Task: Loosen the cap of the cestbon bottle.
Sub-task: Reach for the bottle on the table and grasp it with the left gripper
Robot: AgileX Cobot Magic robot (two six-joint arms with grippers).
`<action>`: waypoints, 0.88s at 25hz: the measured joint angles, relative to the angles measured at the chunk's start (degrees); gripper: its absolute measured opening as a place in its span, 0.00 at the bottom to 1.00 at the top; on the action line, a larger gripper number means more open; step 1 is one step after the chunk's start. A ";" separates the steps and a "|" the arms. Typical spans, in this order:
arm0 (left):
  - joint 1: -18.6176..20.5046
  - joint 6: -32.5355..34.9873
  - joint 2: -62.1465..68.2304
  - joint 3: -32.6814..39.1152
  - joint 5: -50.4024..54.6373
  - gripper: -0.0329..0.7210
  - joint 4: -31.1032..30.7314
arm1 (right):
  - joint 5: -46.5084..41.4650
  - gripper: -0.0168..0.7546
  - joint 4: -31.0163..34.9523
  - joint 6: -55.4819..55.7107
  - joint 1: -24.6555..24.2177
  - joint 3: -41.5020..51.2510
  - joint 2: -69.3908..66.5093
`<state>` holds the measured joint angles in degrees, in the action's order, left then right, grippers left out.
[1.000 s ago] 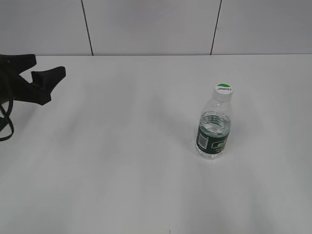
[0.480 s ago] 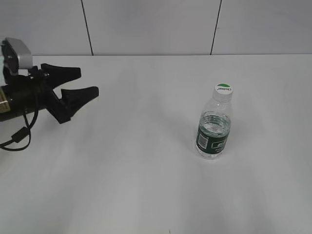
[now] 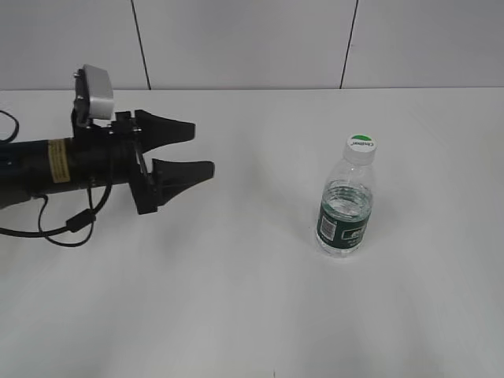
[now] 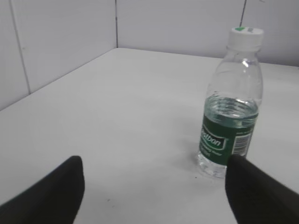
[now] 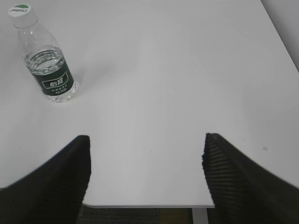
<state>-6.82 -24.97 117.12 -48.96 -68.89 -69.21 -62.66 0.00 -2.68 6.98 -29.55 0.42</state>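
The cestbon bottle stands upright on the white table, clear plastic with a dark green label. Its white cap with a green top is on the neck. My left gripper is open and empty, well to the left of the bottle and pointing at it. In the left wrist view the bottle stands ahead, right of centre, with its cap on, beyond the left gripper. My right gripper is open and empty above the table's near edge, with the bottle and cap far off at the upper left.
The white table ends at a grey panelled wall at the back. In the right wrist view the table's front edge lies under the gripper, with a table leg below it. A black cable hangs under the left arm.
My left arm has reached in from the left edge and moved right toward the bottle, its jaws open. The bottle has not moved.
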 joint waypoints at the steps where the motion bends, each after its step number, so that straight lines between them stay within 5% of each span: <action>1: -1.24 -0.80 0.29 -0.59 -0.19 0.77 -0.06 | 0.00 0.76 0.00 0.00 0.00 0.00 0.00; 22: -16.45 -6.51 9.80 -12.66 1.89 0.81 -0.23 | 0.04 0.76 0.00 0.00 0.00 0.00 0.00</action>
<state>-23.27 -31.49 126.92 -61.61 -67.00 -69.45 -62.61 0.00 -2.68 6.98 -29.55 0.42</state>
